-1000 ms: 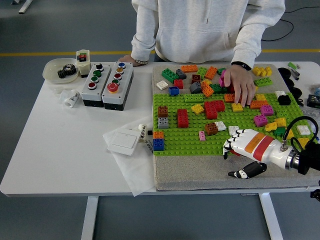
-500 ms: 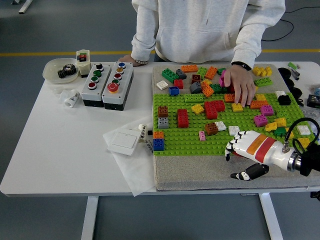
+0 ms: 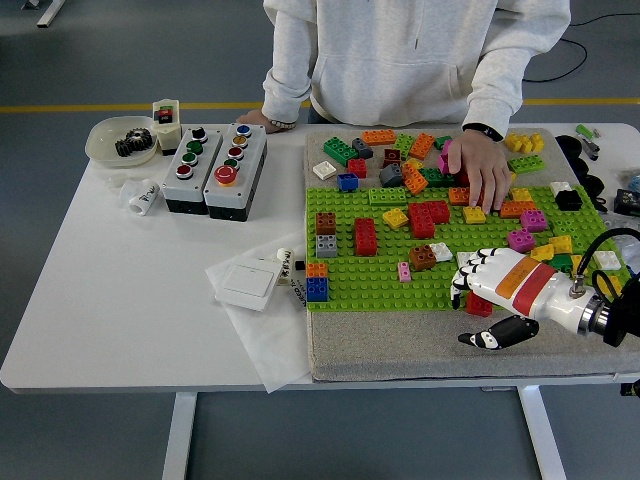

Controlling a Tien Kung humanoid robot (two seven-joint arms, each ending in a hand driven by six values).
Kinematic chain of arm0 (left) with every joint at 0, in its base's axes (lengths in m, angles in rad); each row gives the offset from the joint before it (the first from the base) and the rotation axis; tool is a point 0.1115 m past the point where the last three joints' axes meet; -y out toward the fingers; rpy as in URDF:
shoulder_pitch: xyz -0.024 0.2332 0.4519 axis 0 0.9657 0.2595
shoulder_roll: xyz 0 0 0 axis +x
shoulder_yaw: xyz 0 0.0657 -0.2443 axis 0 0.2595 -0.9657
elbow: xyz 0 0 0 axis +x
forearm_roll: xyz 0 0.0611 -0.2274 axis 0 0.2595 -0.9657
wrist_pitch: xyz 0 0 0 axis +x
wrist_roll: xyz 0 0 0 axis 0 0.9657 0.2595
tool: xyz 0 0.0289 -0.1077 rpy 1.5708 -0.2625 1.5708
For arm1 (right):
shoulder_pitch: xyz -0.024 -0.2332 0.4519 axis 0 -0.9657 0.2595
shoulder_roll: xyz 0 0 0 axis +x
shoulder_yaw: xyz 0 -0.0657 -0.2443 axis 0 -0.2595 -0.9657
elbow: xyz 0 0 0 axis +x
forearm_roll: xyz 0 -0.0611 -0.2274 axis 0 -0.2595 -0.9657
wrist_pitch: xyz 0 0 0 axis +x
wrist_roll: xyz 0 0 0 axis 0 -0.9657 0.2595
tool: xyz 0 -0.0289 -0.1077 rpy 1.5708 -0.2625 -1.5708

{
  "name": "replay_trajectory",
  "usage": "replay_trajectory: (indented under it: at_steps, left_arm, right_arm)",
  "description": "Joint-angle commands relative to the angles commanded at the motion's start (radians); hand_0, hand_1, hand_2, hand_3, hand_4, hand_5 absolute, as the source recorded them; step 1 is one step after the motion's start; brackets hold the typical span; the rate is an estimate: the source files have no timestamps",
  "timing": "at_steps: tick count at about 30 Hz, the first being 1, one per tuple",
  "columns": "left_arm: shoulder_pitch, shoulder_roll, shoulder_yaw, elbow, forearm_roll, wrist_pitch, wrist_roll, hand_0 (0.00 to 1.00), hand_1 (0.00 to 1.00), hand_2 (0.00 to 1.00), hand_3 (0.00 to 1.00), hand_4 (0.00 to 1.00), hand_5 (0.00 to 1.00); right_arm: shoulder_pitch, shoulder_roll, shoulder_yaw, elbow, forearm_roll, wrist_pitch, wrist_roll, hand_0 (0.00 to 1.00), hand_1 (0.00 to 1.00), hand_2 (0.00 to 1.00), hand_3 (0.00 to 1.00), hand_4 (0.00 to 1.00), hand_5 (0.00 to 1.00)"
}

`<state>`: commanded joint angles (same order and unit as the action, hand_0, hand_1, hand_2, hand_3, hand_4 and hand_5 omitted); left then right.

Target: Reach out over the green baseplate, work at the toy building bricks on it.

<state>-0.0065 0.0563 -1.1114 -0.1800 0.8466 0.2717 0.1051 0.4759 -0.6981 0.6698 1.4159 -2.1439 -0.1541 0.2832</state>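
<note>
My right hand (image 3: 492,282) hovers at the baseplate's (image 3: 370,280) near edge, fingers (image 3: 466,279) loosely curled, holding nothing. A red brick (image 3: 479,304) beneath: light, rigid, slick; pinch its sides.

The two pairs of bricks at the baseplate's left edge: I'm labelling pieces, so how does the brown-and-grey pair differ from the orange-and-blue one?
The brown-and-grey pair has a brown brick just behind a grey one; the orange-and-blue pair has an orange brick just behind a blue one. The brown-and-grey pair stands farther in on the green baseplate; the orange-and-blue pair sits at its near left corner. Both are side-by-side pairs, and neither is touched by a hand.
</note>
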Motion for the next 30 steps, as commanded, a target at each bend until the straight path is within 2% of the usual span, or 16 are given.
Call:
replay_trajectory:
  at_steps: [1,2,7,8,13,14,16,19,20,25,26,30]
  left_arm:
    - [0.000,0.000,-0.001,0.000,0.002,0.000,0.000,0.783,0.817,0.868,0.763,0.779,0.691]
    - [0.000,0.001,-0.001,0.000,0.003,-0.001,0.000,0.782,0.816,0.867,0.763,0.780,0.692]
    - [0.005,0.001,-0.008,0.000,0.017,-0.002,0.004,0.782,0.816,0.867,0.763,0.780,0.692]
    - [0.006,0.001,-0.008,0.000,0.018,-0.002,0.004,0.782,0.815,0.866,0.763,0.780,0.693]
    - [0.012,0.001,-0.015,0.000,0.031,-0.002,0.009,0.782,0.815,0.866,0.763,0.780,0.693]
    - [0.013,0.001,-0.016,0.000,0.034,-0.002,0.010,0.782,0.815,0.866,0.763,0.780,0.693]
    - [0.016,0.002,-0.019,0.000,0.038,-0.003,0.011,0.782,0.815,0.866,0.763,0.780,0.693]
    - [0.019,0.002,-0.022,0.000,0.045,-0.004,0.013,0.782,0.815,0.866,0.763,0.780,0.693]
    - [0.019,0.003,-0.022,0.000,0.045,-0.005,0.013,0.782,0.815,0.865,0.763,0.780,0.693]
    - [0.020,0.004,-0.021,0.000,0.047,-0.006,0.012,0.782,0.815,0.865,0.763,0.780,0.693]
    - [0.020,0.005,-0.020,0.000,0.047,-0.006,0.012,0.782,0.815,0.865,0.763,0.780,0.693]
    - [0.017,0.005,-0.015,0.000,0.042,-0.006,0.011,0.782,0.815,0.865,0.763,0.780,0.693]
  right_arm:
    - [-0.016,-0.010,0.017,0.017,0.011,-0.007,-0.008,0.724,0.612,0.649,0.530,0.841,0.522]
    - [-0.025,-0.015,0.027,0.026,0.017,-0.011,-0.014,0.586,0.521,0.583,0.509,0.828,0.514]
    - [-0.085,-0.043,0.072,0.097,0.078,-0.034,-0.068,0.586,0.521,0.583,0.509,0.828,0.514]
    - [-0.093,-0.045,0.076,0.105,0.105,-0.034,-0.075,0.393,0.452,0.532,0.500,0.814,0.515]
    - [-0.123,-0.053,0.086,0.138,0.217,-0.025,-0.132,0.393,0.452,0.532,0.500,0.814,0.515]
    - [-0.128,-0.054,0.087,0.144,0.253,-0.020,-0.148,0.453,0.482,0.562,0.512,0.817,0.515]
    - [-0.136,-0.057,0.089,0.156,0.319,-0.009,-0.176,0.453,0.482,0.562,0.512,0.817,0.515]
    - [-0.151,-0.060,0.102,0.182,0.409,0.043,-0.221,0.453,0.482,0.562,0.512,0.817,0.515]
    - [-0.155,-0.061,0.106,0.190,0.441,0.059,-0.234,0.582,0.594,0.667,0.536,0.831,0.525]
    - [-0.173,-0.065,0.106,0.222,0.577,0.114,-0.298,0.582,0.594,0.667,0.536,0.831,0.525]
    - [-0.176,-0.065,0.103,0.227,0.608,0.126,-0.312,0.630,0.634,0.704,0.547,0.832,0.531]
    - [-0.183,-0.066,0.097,0.240,0.687,0.153,-0.346,0.630,0.634,0.704,0.547,0.832,0.531]
